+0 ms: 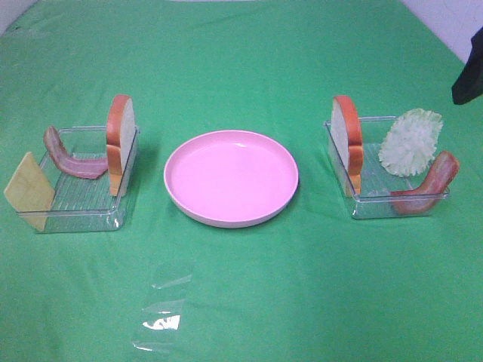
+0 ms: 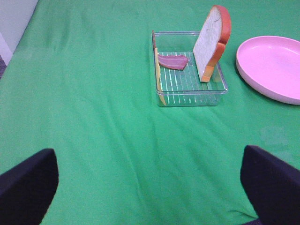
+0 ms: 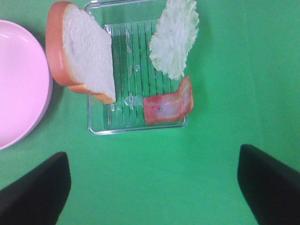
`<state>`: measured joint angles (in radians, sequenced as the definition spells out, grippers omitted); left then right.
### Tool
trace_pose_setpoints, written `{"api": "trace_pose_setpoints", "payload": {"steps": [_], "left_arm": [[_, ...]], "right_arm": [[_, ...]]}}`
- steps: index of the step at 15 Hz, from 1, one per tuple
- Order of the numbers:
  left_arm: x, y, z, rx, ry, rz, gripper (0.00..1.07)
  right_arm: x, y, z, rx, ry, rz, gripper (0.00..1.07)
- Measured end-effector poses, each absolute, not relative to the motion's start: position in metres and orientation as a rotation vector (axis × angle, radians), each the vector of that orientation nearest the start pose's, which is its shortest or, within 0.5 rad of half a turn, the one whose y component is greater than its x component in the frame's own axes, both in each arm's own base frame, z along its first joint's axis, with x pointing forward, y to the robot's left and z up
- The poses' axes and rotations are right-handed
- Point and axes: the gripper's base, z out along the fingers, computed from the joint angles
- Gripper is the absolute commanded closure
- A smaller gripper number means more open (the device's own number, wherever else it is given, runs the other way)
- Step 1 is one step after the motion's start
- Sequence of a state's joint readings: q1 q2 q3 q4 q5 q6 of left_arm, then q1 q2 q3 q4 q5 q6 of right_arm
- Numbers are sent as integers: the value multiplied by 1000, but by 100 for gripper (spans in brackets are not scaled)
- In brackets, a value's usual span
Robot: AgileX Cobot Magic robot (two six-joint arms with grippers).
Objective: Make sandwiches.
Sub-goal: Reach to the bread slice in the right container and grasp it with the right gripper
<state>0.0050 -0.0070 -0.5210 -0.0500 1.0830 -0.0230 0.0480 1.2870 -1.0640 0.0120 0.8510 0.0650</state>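
Note:
The left clear tray [image 1: 68,219] holds an upright bread slice [image 1: 121,143], a bacon strip [image 1: 72,160] and a yellow cheese square [image 1: 29,190]. In the left wrist view the same bread slice [image 2: 212,42] and bacon strip [image 2: 172,61] lie well ahead of my left gripper [image 2: 150,187], which is open and empty. The right tray [image 1: 400,207] holds a bread slice [image 1: 349,143], a lettuce leaf [image 1: 410,141] and a bacon strip [image 1: 430,185]. My right gripper [image 3: 152,187] is open over the cloth, short of the bread slice [image 3: 84,54], lettuce leaf [image 3: 173,37] and bacon strip [image 3: 168,105].
A round pink plate [image 1: 181,197] sits between the two trays on the green cloth [image 1: 241,60]. A crumpled piece of clear plastic [image 1: 162,313] lies near the front edge. A dark part of the right arm [image 1: 468,79] shows at the far right.

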Motion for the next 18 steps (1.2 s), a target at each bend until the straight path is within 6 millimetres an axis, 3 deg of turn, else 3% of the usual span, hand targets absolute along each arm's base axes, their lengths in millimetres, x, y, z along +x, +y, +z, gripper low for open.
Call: {"api": "trace_pose_setpoints", "payload": {"steps": [2,5,7,11,18], "left_arm": [[-9,-4,281,-25,2038,-71,9],[-9,-4,281,-25,2038,-71,9],[-9,-4,281,-25,2038,-71,9],[-9,-4,281,-25,2038,-71,9],[-9,-4,281,-25,2038,-71,9]], "right_arm": [[289,16,326,36,2599,76,16],[309,23,326,29,2623,120,16],[319,40,324,-58,2632,131,16],[346,77,299,-179,2648,160,16],[380,89,256,-128,2679,244,16]]}}
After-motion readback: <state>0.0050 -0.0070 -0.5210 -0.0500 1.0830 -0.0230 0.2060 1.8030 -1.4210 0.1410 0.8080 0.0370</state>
